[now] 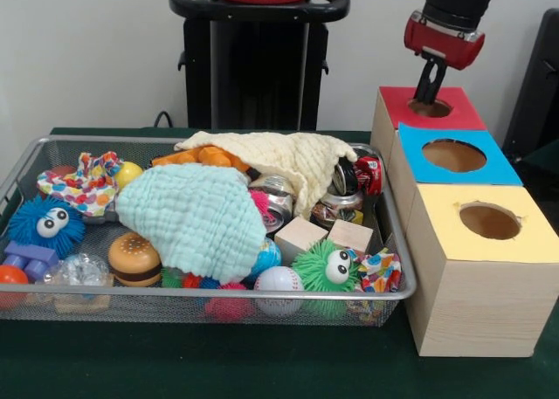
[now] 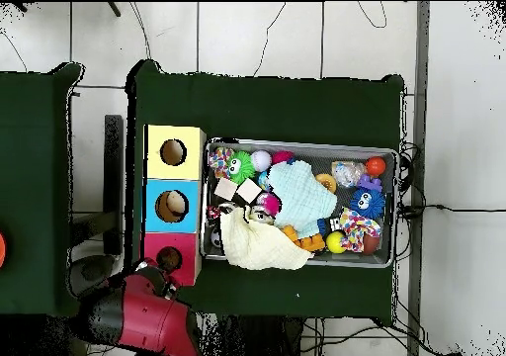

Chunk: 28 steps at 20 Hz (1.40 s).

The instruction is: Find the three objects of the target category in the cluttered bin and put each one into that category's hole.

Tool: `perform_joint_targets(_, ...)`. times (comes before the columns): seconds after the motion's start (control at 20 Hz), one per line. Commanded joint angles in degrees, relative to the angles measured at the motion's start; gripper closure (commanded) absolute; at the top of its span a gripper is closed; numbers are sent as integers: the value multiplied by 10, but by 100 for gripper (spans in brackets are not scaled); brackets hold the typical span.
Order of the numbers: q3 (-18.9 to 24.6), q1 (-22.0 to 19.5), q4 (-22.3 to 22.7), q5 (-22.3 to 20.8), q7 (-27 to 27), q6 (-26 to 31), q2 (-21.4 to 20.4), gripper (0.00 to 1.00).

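Nearest, the cluttered bin (image 1: 395, 242) is hiding orange plush (image 1: 205, 157); the gripper (image 1: 427, 92), fully closed, is hovering over the hole (image 1: 430, 108), needing centering.

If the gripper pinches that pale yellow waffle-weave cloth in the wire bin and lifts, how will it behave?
The pale yellow waffle-weave cloth would probably hang floppy, since it already drapes in folds over the orange plush toy and cans. It looks light, so one pinch should raise it. One corner hangs over the wire mesh bin's rim, so it may snag there.
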Motion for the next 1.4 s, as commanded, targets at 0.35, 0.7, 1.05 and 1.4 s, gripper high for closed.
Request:
perform_joint_targets(0.35,-30,8,-73,-5,107,34,28,100)
perform_joint_targets(0.7,-52,-37,-66,-72,21,104,-23,100)
perform_joint_targets(1.05,-45,-79,-76,-126,-10,118,-54,100)
perform_joint_targets(1.4,-29,-114,-66,-176,-11,92,-72,100)
